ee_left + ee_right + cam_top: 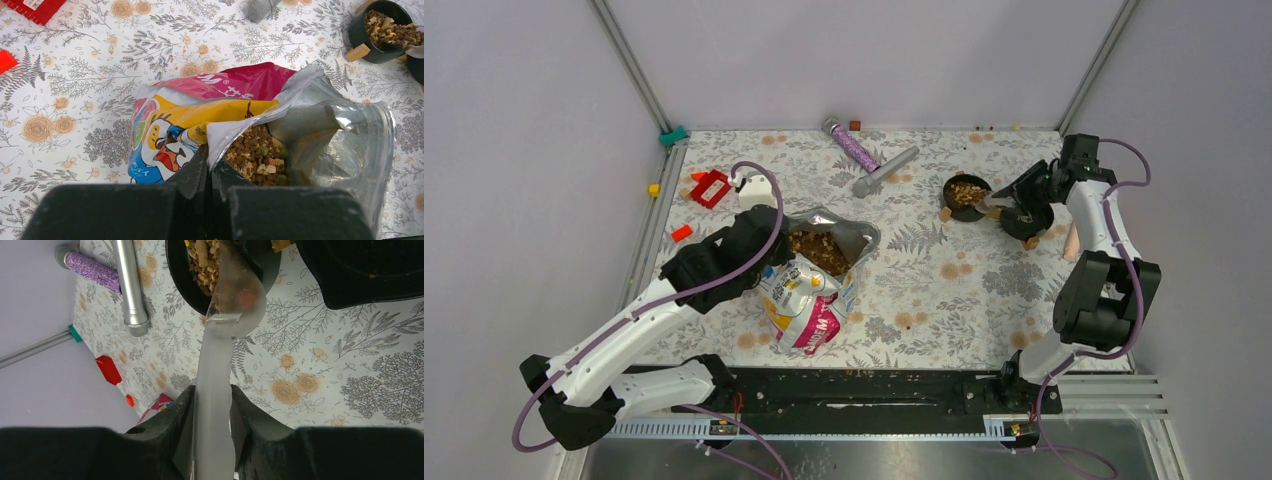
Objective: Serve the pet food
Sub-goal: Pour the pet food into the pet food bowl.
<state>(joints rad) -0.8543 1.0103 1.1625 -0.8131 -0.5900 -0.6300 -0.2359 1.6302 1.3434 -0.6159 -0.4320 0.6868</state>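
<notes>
The left hand [210,167] is clenched on the silver-lined rim of the open yellow and magenta bag [200,105], which rests on the floral counter [944,290]. Pet food [255,155] fills the bag's mouth, and more sits in a black bowl [361,35] off to the right. The right hand [212,400] grasps the handle of a translucent spoon [237,295], whose scoop end hangs over that bowl's rim, just beside a second black bowl [1027,222].

Left claw [210,167] matt black, pinching bag [200,100]: glossy printed plastic; foil lining [345,145] silver, crinkled, shiny. Kibble [252,152] beyond its tips: dry, rough, matt. Right claw [212,405] grips scoop [222,330]: frosted translucent plastic. Bowl [177,265] ahead: glossy black.
</notes>
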